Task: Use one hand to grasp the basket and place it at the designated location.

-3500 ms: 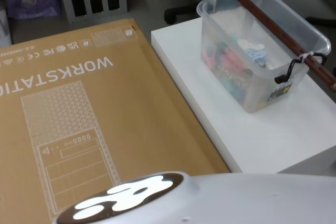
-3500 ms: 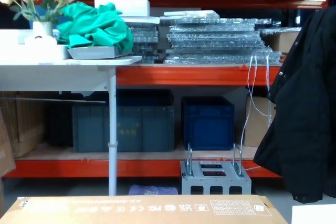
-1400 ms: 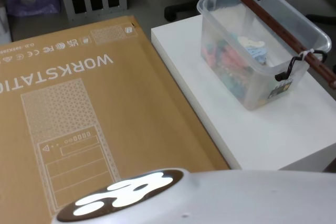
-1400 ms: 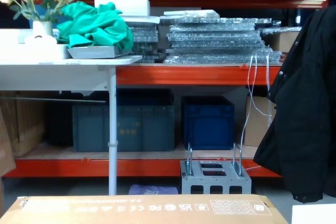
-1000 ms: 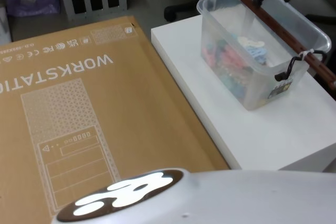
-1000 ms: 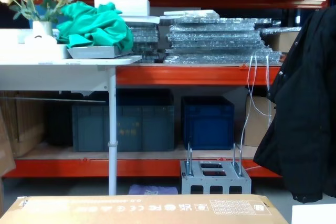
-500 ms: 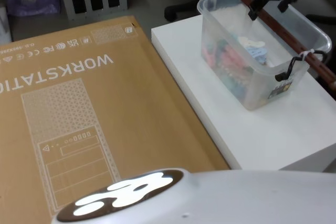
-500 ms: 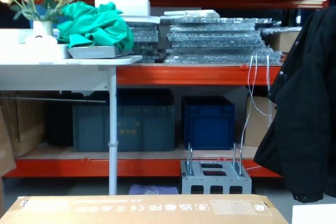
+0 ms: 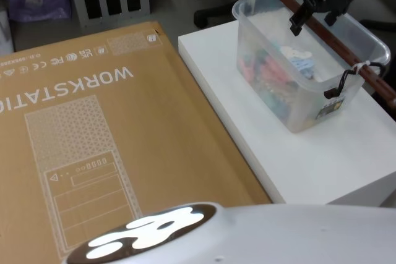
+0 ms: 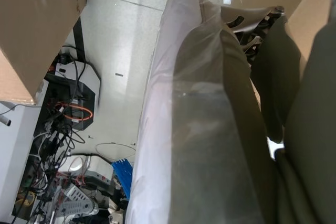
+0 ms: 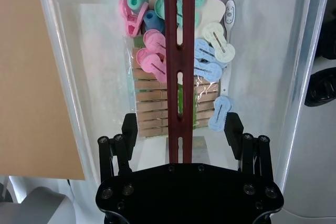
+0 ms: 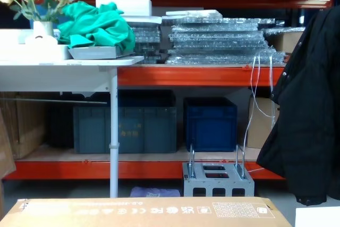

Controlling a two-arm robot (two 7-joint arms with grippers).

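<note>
On the white table [image 9: 322, 159] at the right, just beside the flat cardboard box [image 9: 93, 122]: the basket [image 9: 297, 106], loaded with coloured pegs [image 11: 157, 61]. Over its far half, the right gripper [image 9: 314, 13] [image 11: 181, 129], spread wide, one finger [image 11: 128, 129] either side of the reddish-brown bar handle [image 9: 322, 29], apart from it on both sides.
</note>
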